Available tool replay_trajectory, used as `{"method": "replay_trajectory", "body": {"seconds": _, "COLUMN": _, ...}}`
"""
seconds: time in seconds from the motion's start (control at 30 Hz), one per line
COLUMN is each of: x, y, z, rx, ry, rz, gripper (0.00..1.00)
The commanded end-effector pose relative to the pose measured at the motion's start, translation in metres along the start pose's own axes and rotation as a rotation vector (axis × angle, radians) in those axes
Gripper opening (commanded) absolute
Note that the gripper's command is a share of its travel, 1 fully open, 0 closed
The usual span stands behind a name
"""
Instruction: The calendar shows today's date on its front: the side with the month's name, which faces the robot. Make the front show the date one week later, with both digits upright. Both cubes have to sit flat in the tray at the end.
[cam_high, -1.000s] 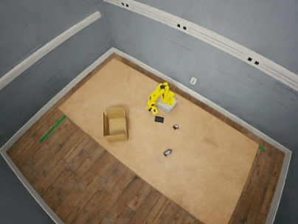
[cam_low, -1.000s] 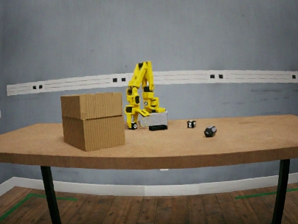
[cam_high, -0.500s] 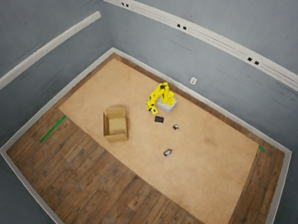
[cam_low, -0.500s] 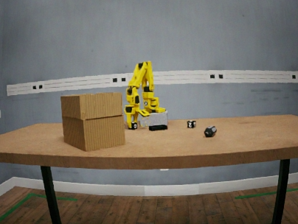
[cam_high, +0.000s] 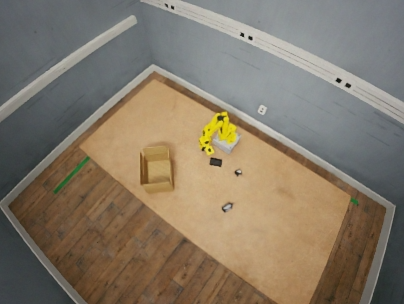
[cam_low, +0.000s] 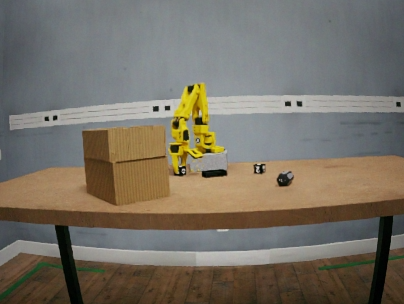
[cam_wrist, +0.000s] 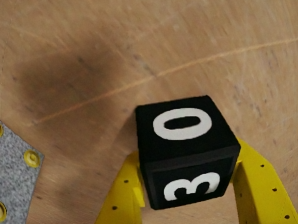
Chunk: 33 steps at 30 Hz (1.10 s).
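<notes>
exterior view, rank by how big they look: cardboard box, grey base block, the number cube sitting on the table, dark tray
1. cardboard box, by far the largest, though it also stands nearest the camera.
2. grey base block.
3. dark tray, a low strip in front of the block.
4. number cube, slightly smaller; close to the tray, so this last pair is unsure.

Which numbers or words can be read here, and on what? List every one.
"0": white digit on the upper face of the black cube held in the pincer, wrist view.
"3": white digit on that cube's lower face, lying on its side.
Second cube on the table: white marks, too small to read.
Black tray: month name not legible.
No other text.
</notes>
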<state>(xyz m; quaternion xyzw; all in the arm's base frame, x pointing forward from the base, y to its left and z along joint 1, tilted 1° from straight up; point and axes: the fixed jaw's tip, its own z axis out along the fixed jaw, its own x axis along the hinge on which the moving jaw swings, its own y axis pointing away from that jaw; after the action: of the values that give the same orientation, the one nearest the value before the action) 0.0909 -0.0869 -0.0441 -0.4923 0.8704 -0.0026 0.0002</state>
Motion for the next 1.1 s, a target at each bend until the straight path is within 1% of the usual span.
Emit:
{"method": "replay_trajectory", "body": {"seconds": 0.0, "x": -0.001, "y": 0.002, "z": 0.001, "rx": -0.017, "ry": -0.005, "rz": 0.002, "gripper": 0.04}}
{"method": "replay_trajectory", "body": {"seconds": 0.2, "x": -0.001, "y": 0.002, "z": 0.001, "rx": -0.017, "ry": -0.005, "rz": 0.002, "gripper": 0.0}}
{"method": "replay_trajectory", "body": {"seconds": 0.57, "x": -0.001, "y": 0.002, "z": -0.001, "rx": -0.017, "ry": -0.005, "rz": 0.002, "gripper": 0.0}}
{"method": "replay_trajectory", "body": {"seconds": 0.7, "x": -0.001, "y": 0.001, "z": -0.007, "rx": -0.017, "ry": -0.005, "rz": 0.002, "gripper": 0.0}}
{"method": "replay_trajectory", "body": {"seconds": 0.9, "x": 0.0, "y": 0.001, "z": -0.024, "rx": -0.017, "ry": -0.005, "rz": 0.002, "gripper": 0.0}}
{"method": "replay_trajectory", "body": {"seconds": 0.97, "x": 0.0, "y": 0.001, "z": -0.024, "rx": -0.017, "ry": -0.005, "rz": 0.002, "gripper": 0.0}}
{"method": "replay_trajectory", "body": {"seconds": 1.07, "x": 0.0, "y": 0.001, "z": -0.033, "rx": -0.017, "ry": -0.005, "rz": 0.002, "gripper": 0.0}}
